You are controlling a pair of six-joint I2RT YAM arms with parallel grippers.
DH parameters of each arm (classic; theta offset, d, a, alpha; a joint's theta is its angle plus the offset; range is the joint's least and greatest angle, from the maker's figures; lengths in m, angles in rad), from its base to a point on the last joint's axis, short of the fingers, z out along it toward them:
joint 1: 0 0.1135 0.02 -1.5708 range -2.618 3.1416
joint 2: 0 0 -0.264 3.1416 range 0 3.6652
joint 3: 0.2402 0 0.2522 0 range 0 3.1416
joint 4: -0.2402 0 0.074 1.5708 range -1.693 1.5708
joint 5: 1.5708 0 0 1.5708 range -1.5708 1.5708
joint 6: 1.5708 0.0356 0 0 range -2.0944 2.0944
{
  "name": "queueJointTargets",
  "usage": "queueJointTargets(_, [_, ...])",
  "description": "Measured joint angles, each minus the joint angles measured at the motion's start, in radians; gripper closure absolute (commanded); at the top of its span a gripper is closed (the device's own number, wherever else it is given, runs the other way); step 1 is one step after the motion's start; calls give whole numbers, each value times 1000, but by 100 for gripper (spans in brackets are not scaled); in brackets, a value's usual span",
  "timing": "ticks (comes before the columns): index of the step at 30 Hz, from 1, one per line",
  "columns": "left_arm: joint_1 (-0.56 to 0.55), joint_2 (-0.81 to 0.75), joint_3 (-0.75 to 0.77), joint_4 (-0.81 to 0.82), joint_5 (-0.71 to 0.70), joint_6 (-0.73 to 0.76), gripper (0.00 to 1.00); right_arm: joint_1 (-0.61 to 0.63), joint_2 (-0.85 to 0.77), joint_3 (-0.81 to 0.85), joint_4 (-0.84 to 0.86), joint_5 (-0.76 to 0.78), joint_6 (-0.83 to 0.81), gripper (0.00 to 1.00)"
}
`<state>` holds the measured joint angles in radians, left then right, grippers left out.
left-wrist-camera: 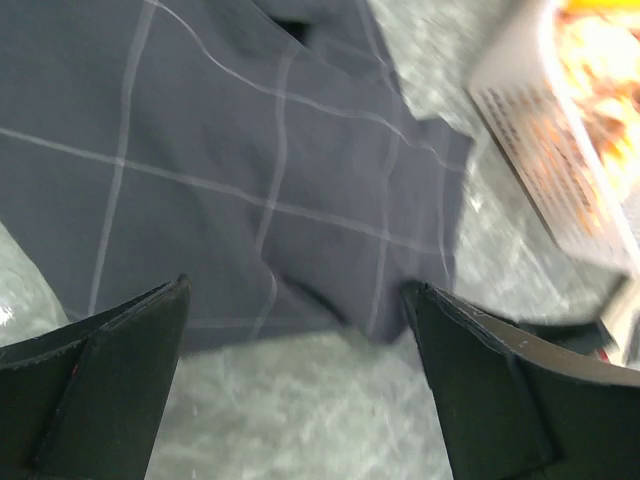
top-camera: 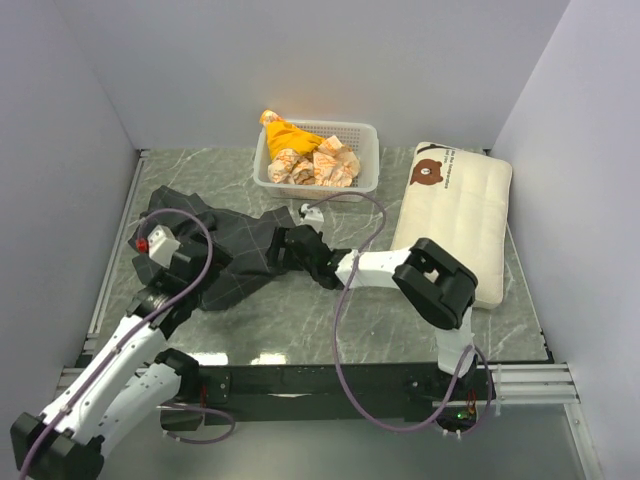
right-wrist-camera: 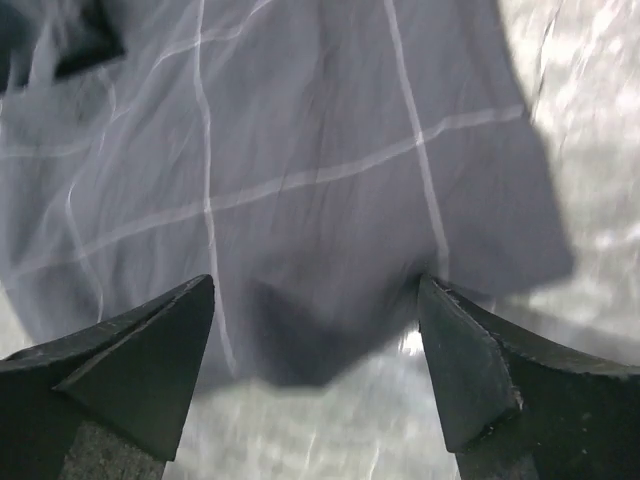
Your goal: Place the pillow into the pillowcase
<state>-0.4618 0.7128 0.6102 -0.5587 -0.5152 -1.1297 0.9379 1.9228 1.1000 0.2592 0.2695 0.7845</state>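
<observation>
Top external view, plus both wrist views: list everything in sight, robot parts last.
pillowcase: one, charcoal with light grid lines, crumpled on the table's left half
pillow: one, cream with a brown bear face, right side by the wall
basket: one, white, back centre
crumpled items: several, yellow-orange and orange-white, in the basket
table: one, grey-green marbled
cables: two, purple, one along each arm
left arm: one, white and black, near left
right arm: one, white and black, reaching left
left fingers: two, black, open over the pillowcase edge
right fingers: two, black, open over the pillowcase edge
</observation>
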Motion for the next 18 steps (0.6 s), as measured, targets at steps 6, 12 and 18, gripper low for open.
queueJointTargets(6, [216,129,13,84,109,18,1,-42,27,23,-22,-36,-1,54])
queueJointTargets(12, [304,242,13,152,188,18,1,-60,24,13,-43,-84,-6,29])
queueJointTargets(18, [312,246,-34,192,199,13,1,-21,-6,-18,-90,-81,4,28])
